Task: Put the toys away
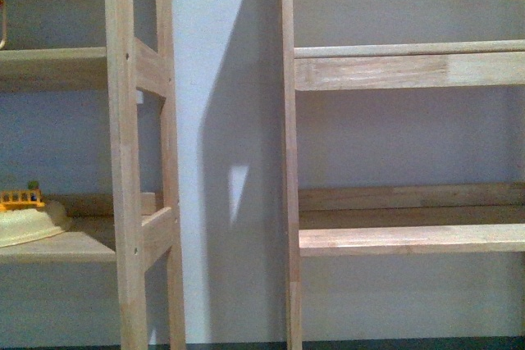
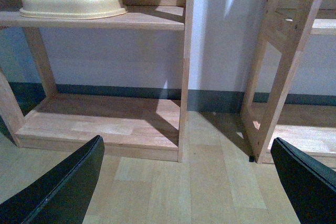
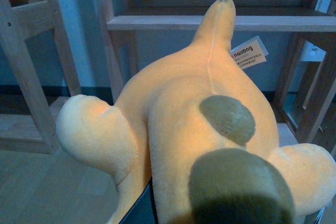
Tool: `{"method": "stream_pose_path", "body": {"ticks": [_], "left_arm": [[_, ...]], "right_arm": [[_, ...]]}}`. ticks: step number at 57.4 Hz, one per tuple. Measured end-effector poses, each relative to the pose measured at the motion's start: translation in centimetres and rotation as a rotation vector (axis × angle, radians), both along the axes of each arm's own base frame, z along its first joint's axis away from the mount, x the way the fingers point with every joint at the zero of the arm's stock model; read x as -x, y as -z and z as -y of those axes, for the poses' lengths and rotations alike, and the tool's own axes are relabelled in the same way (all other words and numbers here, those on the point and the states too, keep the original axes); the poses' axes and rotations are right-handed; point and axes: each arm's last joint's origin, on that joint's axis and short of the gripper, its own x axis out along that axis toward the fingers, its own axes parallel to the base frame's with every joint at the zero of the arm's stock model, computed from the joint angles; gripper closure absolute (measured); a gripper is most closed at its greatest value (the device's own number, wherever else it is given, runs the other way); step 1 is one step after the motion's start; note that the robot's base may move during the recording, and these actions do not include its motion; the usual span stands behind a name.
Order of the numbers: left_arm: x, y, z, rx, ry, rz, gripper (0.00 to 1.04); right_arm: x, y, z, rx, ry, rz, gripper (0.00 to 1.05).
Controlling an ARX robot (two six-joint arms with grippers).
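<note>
1. Right pincer (image 3: 140,209) looks clamped on the plush toy (image 3: 199,103). Only a dark sliver of it shows under the plush, so that's a judgement from how the toy hangs clear of the floor right in front of the wrist camera.
2. That orange-yellow plush fills the right wrist view, with its dark olive-brown patches (image 3: 227,119) nearest the camera. Its body stretches away to a narrow end with a paper tag (image 3: 249,53) beside it.
3. The relation that matters: the toy's long axis runs straight out from the pincer at 12 o'clock. The far tip pokes up level with a bare shelf board (image 3: 157,23) beyond it. Whether the tip touches the board or hangs short of it, can't tell.
4. Left pincer (image 2: 187,140) is spread wide with nothing between the fingers. It hovers over the floor (image 2: 210,182) and faces the rack that holds the cream tray (image 2: 73,4). So the right arm is the one to do the placing.
5. From the front camera neither arm nor the toy shows. The empty right-hand rack (image 1: 410,239) sits around 1 o'clock and the tray rack around 11.
6. Best guess is a nose-first push onto that bare board, and the chubby rear may snag on the board's front edge.
</note>
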Motion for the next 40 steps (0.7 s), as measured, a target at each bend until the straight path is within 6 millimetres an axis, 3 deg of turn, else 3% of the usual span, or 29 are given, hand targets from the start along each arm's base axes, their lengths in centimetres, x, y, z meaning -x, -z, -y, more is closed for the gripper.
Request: {"method": "stream_pose_path", "body": {"ticks": [40], "left_arm": [[0.0,0.0,0.0,0.0,0.0,0.0,0.06]], "right_arm": [[0.0,0.0,0.0,0.0,0.0,0.0,0.93]]}}
